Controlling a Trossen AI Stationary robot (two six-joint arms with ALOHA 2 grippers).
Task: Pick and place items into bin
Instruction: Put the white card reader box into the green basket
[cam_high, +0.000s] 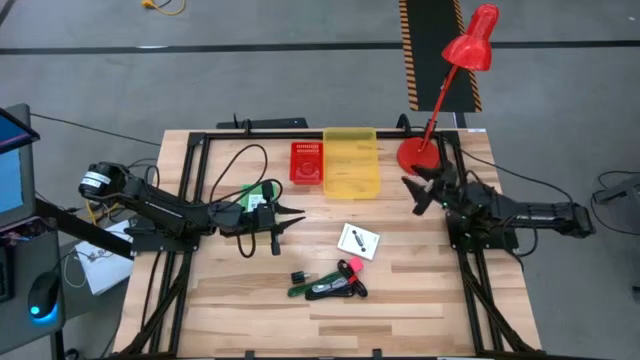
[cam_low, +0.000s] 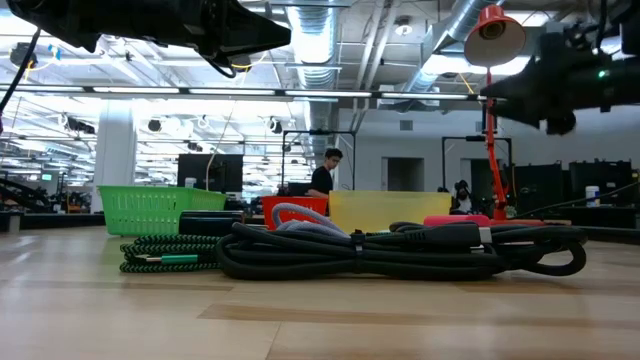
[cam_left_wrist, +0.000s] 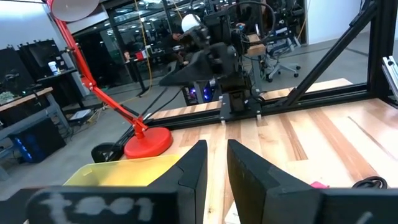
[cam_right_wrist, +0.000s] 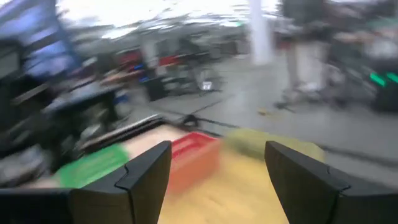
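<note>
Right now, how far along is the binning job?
Nothing looks binned: the yellow bin shows no items inside. Nothing is in hand: the left end effector and the right end effector are both open and empty. The white packet and the cable pile remain on the table.

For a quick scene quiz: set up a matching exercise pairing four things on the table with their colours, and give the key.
Things:
1. lamp
2. larger bin at the table's far edge
3. square packet
4. small basket beside that bin

Colours:
A. white with a black mark
B. yellow
C. red, perforated sides
D. red, with a round base

Pairs: 1-D, 2-B, 3-A, 4-C
</note>
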